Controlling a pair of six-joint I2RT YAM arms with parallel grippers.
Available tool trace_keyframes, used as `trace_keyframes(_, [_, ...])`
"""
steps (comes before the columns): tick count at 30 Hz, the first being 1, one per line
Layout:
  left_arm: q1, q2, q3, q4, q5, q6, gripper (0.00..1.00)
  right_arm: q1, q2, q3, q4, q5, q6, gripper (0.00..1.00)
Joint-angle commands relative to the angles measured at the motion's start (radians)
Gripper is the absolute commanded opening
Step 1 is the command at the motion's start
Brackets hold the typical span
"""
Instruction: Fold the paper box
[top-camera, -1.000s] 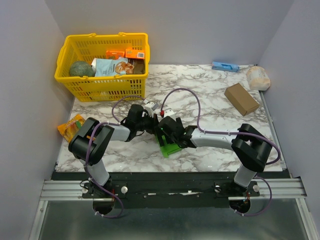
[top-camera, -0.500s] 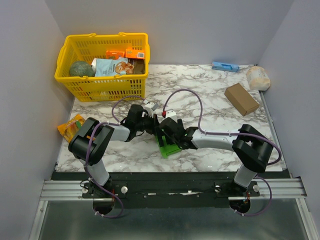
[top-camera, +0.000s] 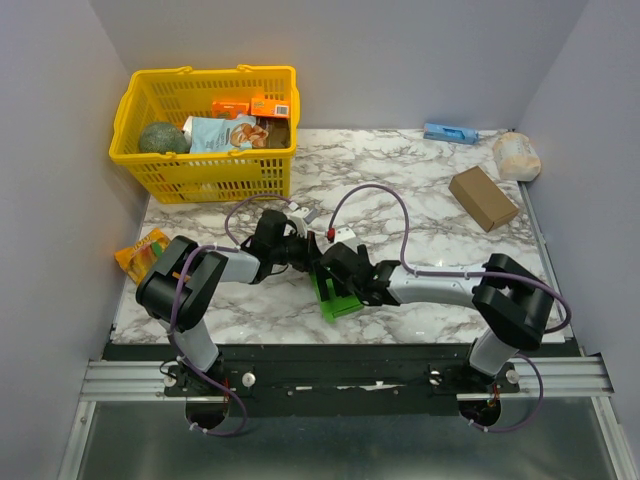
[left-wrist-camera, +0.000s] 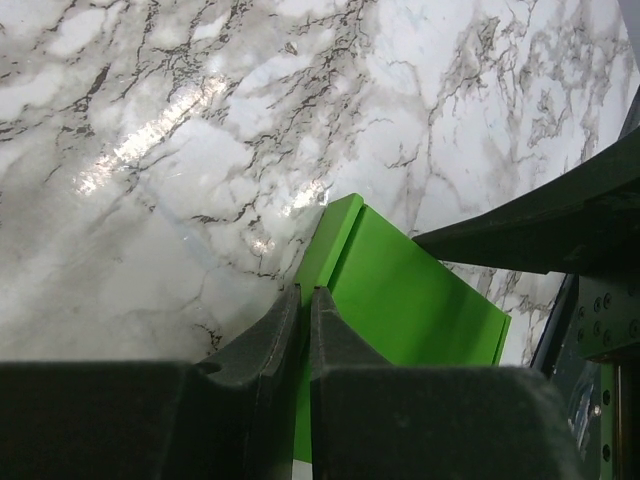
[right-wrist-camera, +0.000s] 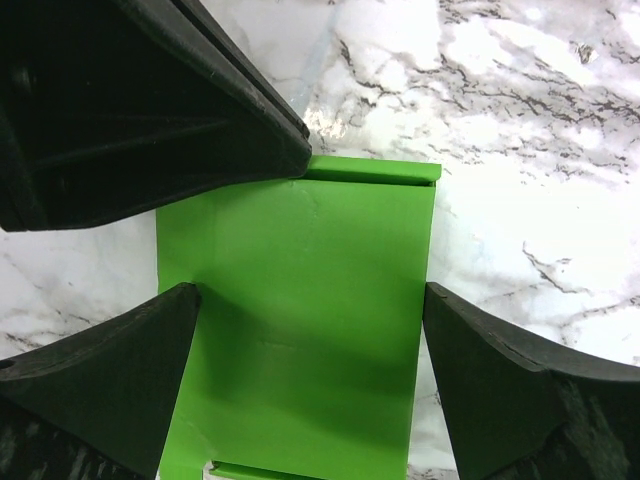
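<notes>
**Robotics Laboratory Test Cell**

A purpose-built robot workstation of the laboratory kind is indicated. The marble-patterned desk (top-camera: 440, 200) is closed in on three sides by plain grey walls (top-camera: 350, 60). Two robot arms, the left arm (top-camera: 190, 285) and the right arm (top-camera: 505, 305), are bolted to an aluminium rail (top-camera: 340, 378) at the near edge. Their purple cables (top-camera: 375, 190) are left exposed. Assorted goods are set out around the desk: a yellow shopping basket (top-camera: 205, 160) filled with grocery packets, a brown cardboard box (top-camera: 483, 197) and an orange packet (top-camera: 143, 252).
</notes>
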Motion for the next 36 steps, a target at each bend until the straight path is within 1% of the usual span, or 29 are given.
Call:
trace_keyframes(1, [0.010, 0.019, -0.026, -0.074, -0.099, 0.032, 0.14, 0.072, 0.030, -0.074, -0.260, -0.166, -0.013, 1.00])
trace_keyframes(7, [0.010, 0.019, -0.027, -0.071, -0.096, 0.029, 0.13, 0.080, 0.056, -0.065, -0.267, -0.167, -0.019, 1.00])
trace_keyframes(12, [0.010, 0.011, -0.032, -0.067, -0.096, 0.027, 0.13, 0.089, 0.104, -0.042, -0.304, -0.157, 0.021, 0.99])
trace_keyframes(19, [0.010, 0.004, -0.040, -0.056, -0.087, 0.021, 0.13, 0.094, 0.168, -0.033, -0.353, -0.144, 0.081, 0.90])
trace_keyframes(24, [0.010, 0.004, -0.044, -0.047, -0.079, 0.010, 0.13, 0.098, 0.211, -0.038, -0.369, -0.131, 0.121, 0.86])
trace_keyframes(26, [0.010, 0.000, -0.046, -0.045, -0.076, 0.010, 0.13, 0.103, 0.234, -0.041, -0.369, -0.129, 0.131, 0.84])
trace_keyframes(32, [0.010, -0.009, -0.050, -0.039, -0.073, 0.006, 0.13, 0.112, 0.275, -0.018, -0.379, -0.121, 0.136, 0.82])
trace_keyframes(36, [0.010, -0.015, -0.058, -0.034, -0.074, 0.003, 0.13, 0.115, 0.302, -0.005, -0.390, -0.115, 0.136, 0.83])
